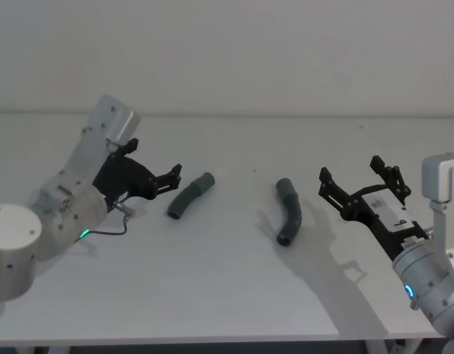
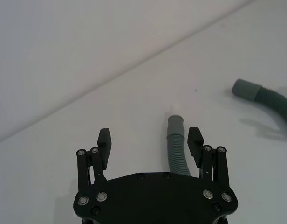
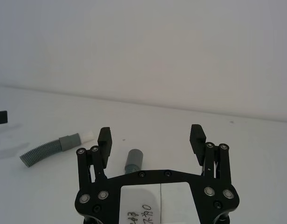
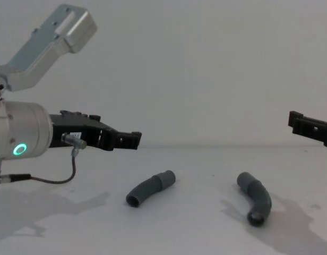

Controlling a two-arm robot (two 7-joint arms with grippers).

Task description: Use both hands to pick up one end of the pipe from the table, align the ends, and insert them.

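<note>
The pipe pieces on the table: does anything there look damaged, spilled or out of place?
Nothing stands out. The left pipe piece and the right pipe piece lie flat and apart on the table, both whole. The left gripper and the right gripper hover above the table with fingers open, touching neither piece.

On the table (image 1: 227, 295), one pipe piece (image 1: 190, 195) lay just ahead of the left claw (image 1: 172, 178), perhaps partly under it, the second pipe piece (image 1: 290, 212) before the right claw (image 1: 350, 171).
</note>
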